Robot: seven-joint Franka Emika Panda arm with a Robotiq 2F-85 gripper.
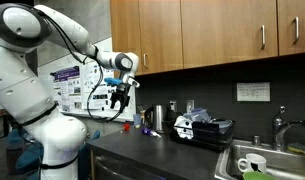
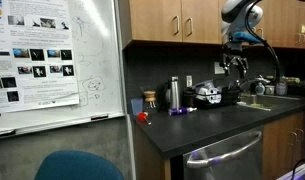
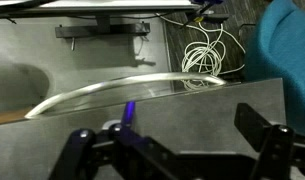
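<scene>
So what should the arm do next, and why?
Probably lower the end effector toward the small purple object on the countertop: its jaws stand open and empty, well above the counter, with that object still outside the wrist view.

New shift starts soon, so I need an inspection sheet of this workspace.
Surface: dark countertop.
Job's things: small purple object lying on counter, untouched.
Clutter: steel flask, black dish rack, small red object, white mug in steel sink.
Hand: black robot hand open, empty, above counter.
Cables: white coiled cable on grey floor.
Surroundings: wooden cabinets, whiteboard, teal chair.
</scene>
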